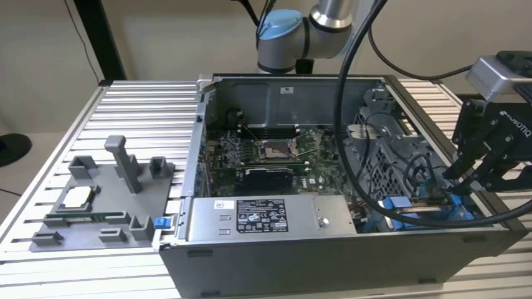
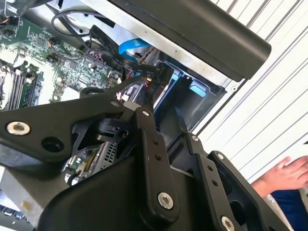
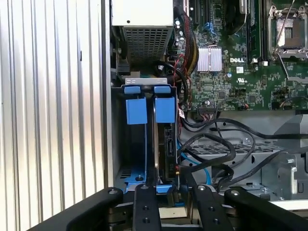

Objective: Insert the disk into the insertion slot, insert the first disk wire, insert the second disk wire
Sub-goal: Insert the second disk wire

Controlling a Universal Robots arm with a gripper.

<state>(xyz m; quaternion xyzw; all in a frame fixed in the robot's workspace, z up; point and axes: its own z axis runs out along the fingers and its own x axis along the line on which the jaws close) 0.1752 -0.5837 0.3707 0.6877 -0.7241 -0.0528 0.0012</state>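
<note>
First wrist view: gripper (image 3: 173, 192) part-open, empty, poised over disk (image 3: 168, 149) seated edge-on in insertion slot (image 3: 144, 154)

A plain beige wall (image 1: 166, 37) is closing off the back of the exterior view, and it is looking evenly lit. A black upright post (image 1: 98, 37) is rising in front of it toward the exterior view's left. The table (image 1: 141, 118), all ribbed silver slats, is stretching across the scene and catching bright light in both wrist views. Off its left edge, pale floor (image 1: 21, 180) is showing, with a dark rounded shape (image 1: 10, 149) sitting on it.
</note>
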